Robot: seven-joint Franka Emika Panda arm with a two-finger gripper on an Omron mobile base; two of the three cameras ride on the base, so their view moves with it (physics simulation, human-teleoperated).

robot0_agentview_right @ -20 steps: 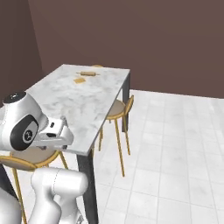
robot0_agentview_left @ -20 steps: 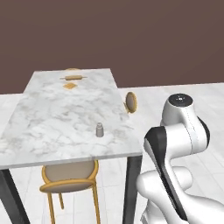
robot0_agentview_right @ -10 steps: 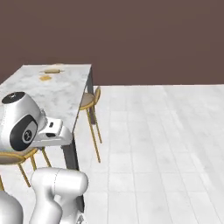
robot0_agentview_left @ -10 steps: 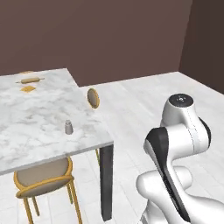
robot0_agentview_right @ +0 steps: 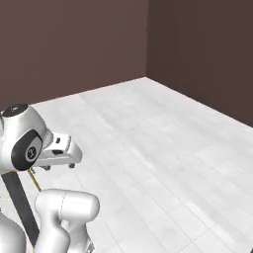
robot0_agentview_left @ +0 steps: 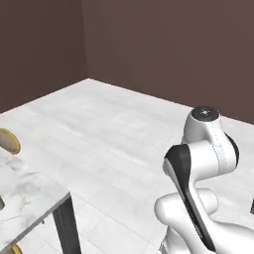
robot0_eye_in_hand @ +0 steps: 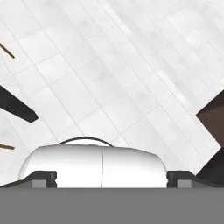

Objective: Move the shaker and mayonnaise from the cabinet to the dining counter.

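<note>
At far left in the left base view, one corner of the white-grey marble-topped dining bench [robot0_agentview_left: 25,198] juts into frame on a dark square leg [robot0_agentview_left: 67,228], with the rounded orange-wood back of a chair [robot0_agentview_left: 9,141] showing just beyond its far edge. A small dark sliver at the bench's left margin is too cropped to identify. Pale grey tiled floor [robot0_agentview_left: 114,139] stretches from there to the plain dark brown walls [robot0_agentview_left: 163,44], which meet in a corner behind. The white arm with dark joints [robot0_agentview_left: 201,163] rises folded at lower right of that view; in the right base view it stands at lower left, its hand pointing out over the tiles. In the hand view the end effector [robot0_eye_in_hand: 112,177] has its two dark finger tips [robot0_eye_in_hand: 41,178] set wide apart at the bottom corners, fully spread, with a white rounded shape showing between them; bare floor lies ahead and a dark brown wall edge sits at right.
</note>
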